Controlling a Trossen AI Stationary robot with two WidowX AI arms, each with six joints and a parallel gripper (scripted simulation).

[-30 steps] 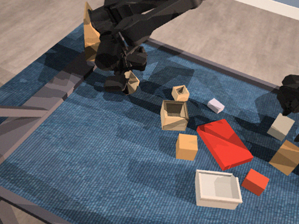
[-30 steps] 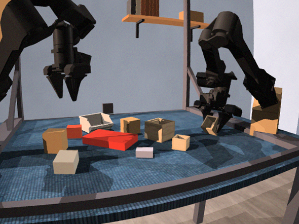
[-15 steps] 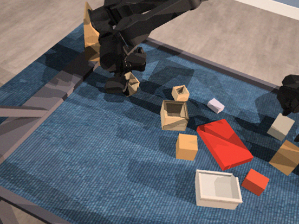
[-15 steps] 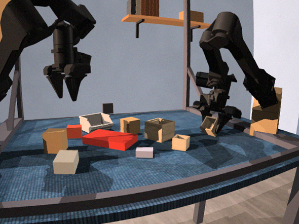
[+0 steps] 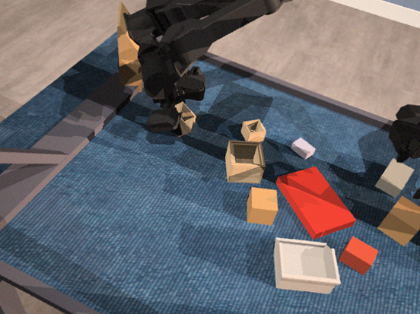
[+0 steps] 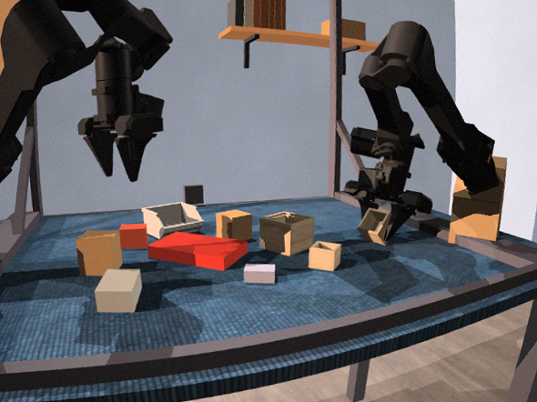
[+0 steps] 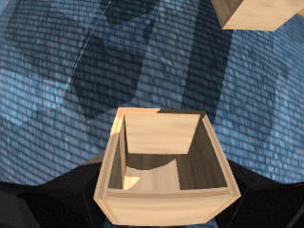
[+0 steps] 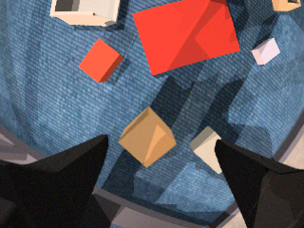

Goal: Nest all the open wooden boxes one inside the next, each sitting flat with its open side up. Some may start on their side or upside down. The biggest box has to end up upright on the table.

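My left gripper [image 5: 178, 121] [image 6: 384, 225] [image 7: 159, 150] is shut on a small open wooden box [image 5: 186, 118] [image 6: 374, 225] [image 7: 166, 157]. It holds the box tilted, just above the blue mat near the table's edge. A larger open wooden box [image 5: 245, 161] [image 6: 287, 233] stands upright mid-table. The smallest open box [image 5: 253, 130] [image 6: 324, 255] stands upright beside it. A closed-looking orange-tan cube [image 5: 261, 205] [image 6: 233, 224] sits by the larger box. My right gripper [image 6: 118, 172] [image 8: 163, 142] is open and empty, high above a brown block [image 5: 403, 220] [image 6: 98, 251] [image 8: 147, 137].
A red slab [image 5: 314, 201] [image 6: 196, 251] [image 8: 185, 33], a red cube [image 5: 358, 254] [image 6: 133, 235], a white open tray [image 5: 303, 279] [image 6: 171, 219], a beige block [image 5: 394, 177] [image 6: 117, 290] and a lilac block [image 5: 302, 147] [image 6: 259, 273] lie around. A tall orange board [image 5: 127, 58] [image 6: 478, 204] stands at the table corner behind the left arm.
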